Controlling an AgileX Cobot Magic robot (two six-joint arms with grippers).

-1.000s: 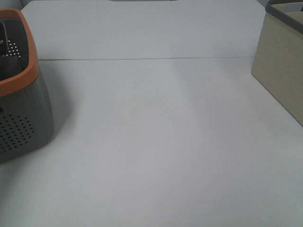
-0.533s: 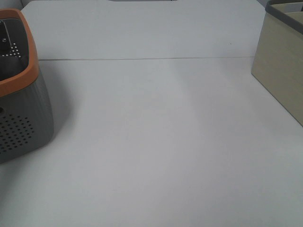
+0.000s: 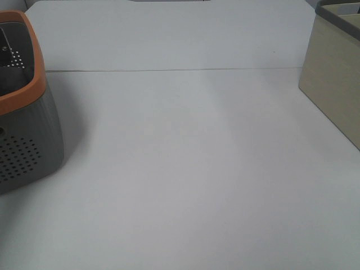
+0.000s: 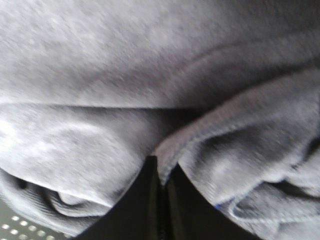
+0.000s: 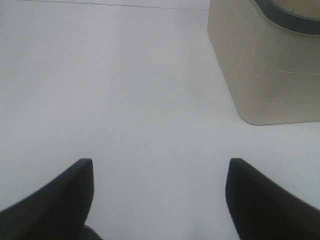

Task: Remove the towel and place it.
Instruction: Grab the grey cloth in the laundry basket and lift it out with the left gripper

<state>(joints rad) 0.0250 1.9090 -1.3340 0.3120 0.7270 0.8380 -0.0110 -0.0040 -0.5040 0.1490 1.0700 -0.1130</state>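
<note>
- Exterior high view: grey perforated plastic basket with orange rim [image 3: 39, 140] stands far left on the white surface [image 3: 197, 169].
- Left tool [image 4: 159, 165], seemingly pinched onto a fold of the dark charcoal plush towel [image 4: 150, 65] inside that basket; next, lift straight out.
- Right tool [image 5: 160, 165] spread wide, empty.

Charcoal-purple towel [image 4: 125, 75], grey perforated basket [image 3: 28, 140] (orange rim [image 3: 35, 50]), beige bin [image 3: 337, 95], white table [image 3: 185, 169]

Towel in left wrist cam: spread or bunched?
Bunched: the towel shows deep folds, its hem curling at the tips of the left gripper.
</note>
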